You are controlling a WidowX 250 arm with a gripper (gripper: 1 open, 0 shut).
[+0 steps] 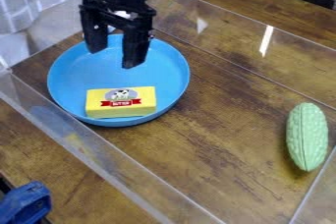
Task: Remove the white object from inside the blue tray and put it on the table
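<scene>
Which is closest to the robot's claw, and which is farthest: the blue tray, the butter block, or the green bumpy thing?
From the gripper:
1. Blue tray, right beneath it.
2. Butter block, at the tray's front.
3. Green bumpy thing, far right on the table.

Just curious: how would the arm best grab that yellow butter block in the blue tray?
Pinch the butter block across its narrower width, at mid-length, from straight above: it lies flat, and the blue tray has a raised rim that blocks sideways approaches.

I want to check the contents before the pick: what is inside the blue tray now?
Inside the blue tray lies a yellow butter block with a red label. The open gripper hangs over the back part and covers some of the floor there; a white object shows between its fingers.
</scene>
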